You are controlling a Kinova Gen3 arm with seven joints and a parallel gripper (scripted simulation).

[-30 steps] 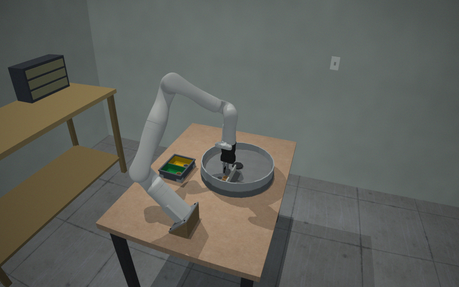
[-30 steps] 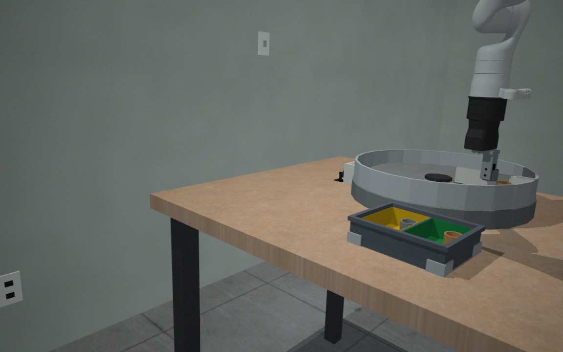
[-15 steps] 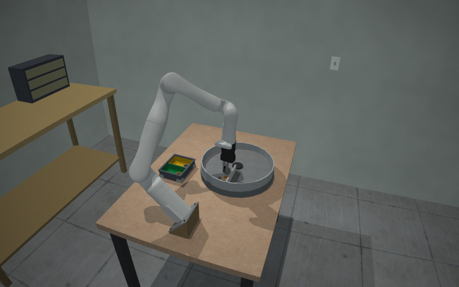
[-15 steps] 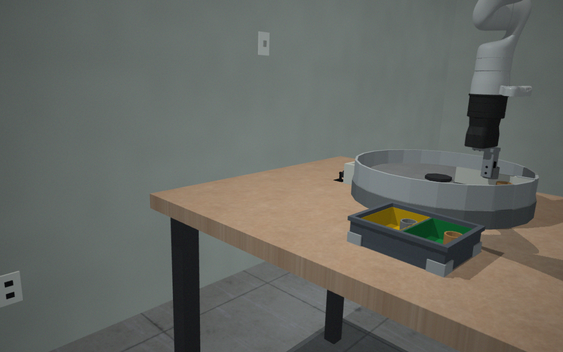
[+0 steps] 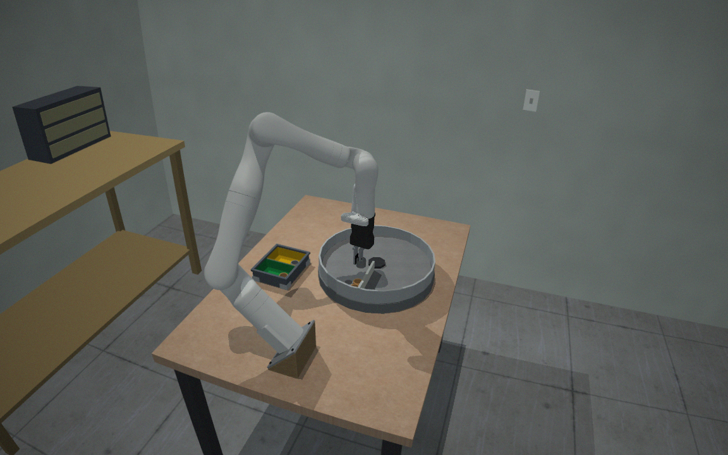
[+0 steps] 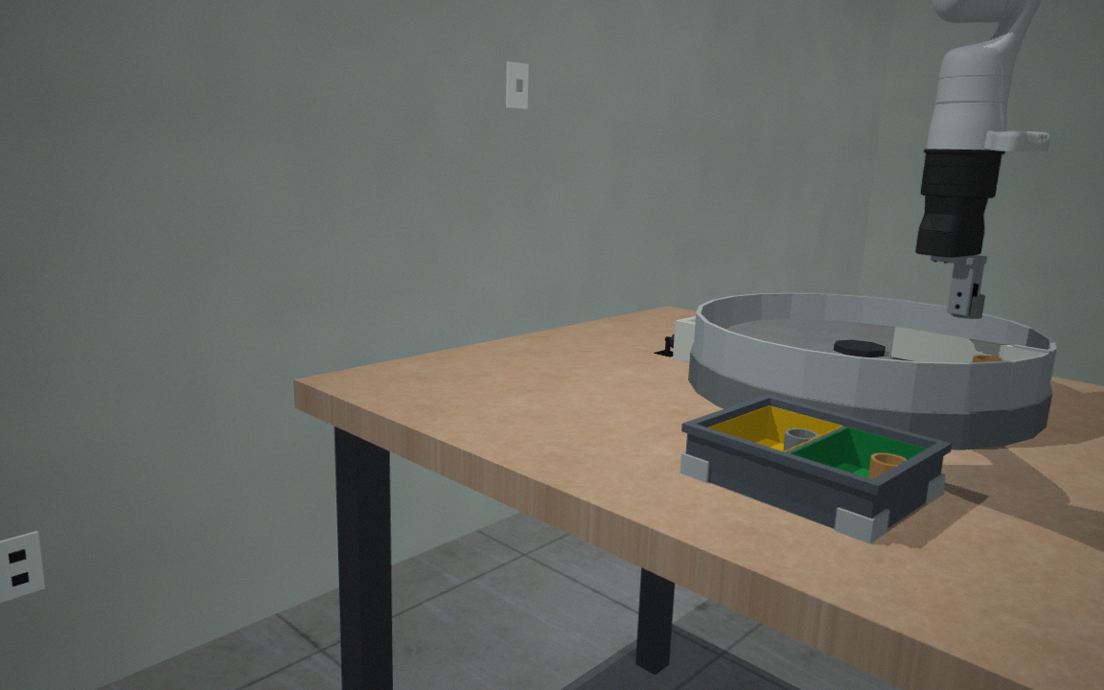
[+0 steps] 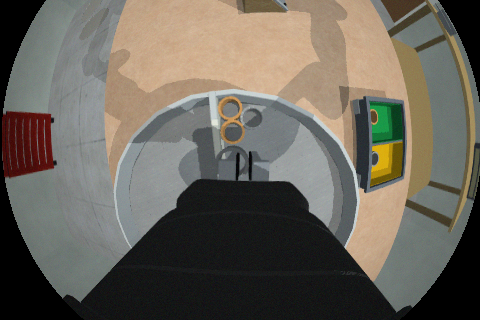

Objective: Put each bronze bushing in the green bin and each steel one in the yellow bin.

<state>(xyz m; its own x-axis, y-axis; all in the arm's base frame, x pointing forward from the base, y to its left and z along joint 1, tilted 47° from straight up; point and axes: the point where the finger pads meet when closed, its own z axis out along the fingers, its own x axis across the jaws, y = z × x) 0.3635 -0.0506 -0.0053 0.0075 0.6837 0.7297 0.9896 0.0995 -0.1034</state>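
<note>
The grey walled turntable (image 5: 376,265) (image 6: 859,347) stands on the table, with a black hub and a pale fence (image 5: 368,275). My gripper (image 5: 359,260) hangs a little above the disc near the fence, shut on a small grey steel bushing (image 7: 232,148); it is mostly hidden by the fingers (image 6: 965,298). Two bronze bushings (image 7: 231,120) sit together by the fence, below and ahead of the fingers. The two-part bin stands left of the turntable. Its green half (image 5: 273,266) holds a bronze bushing (image 6: 885,464). Its yellow half (image 5: 287,255) holds a steel bushing (image 6: 798,437).
The arm's wedge base (image 5: 293,353) is mounted near the middle of the table's near edge. A wooden shelf unit (image 5: 44,186) with a dark drawer cabinet (image 5: 61,122) stands to the left. A red object (image 7: 27,143) stands beyond the table on the turntable side.
</note>
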